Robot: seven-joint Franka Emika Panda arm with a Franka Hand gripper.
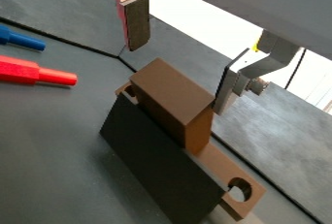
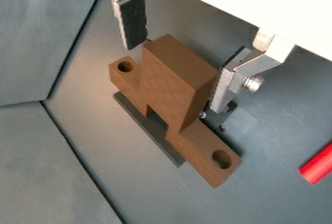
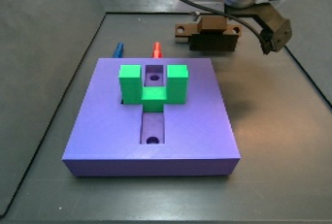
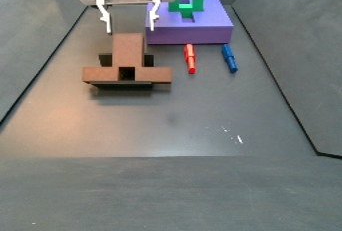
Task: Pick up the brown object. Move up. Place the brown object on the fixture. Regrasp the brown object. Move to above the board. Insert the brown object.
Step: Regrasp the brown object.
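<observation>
Brown object (image 4: pixel 126 68) lies on the dark fixture (image 4: pixel 124 87), left of centre in a side view. Just beyond it the gripper (image 4: pixel 128 17) hovers, jaws spread and empty, fingers (image 2: pixel 131 19) straddling the piece's far end. Farther back, upper right, sits the purple board (image 4: pixel 195 22).

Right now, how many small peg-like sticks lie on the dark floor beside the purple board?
2: a red peg and a blue peg, side by side by the flat purple board, to one side of the orange-brown blocky piece, over which the open claw hangs. None seem hidden.
</observation>
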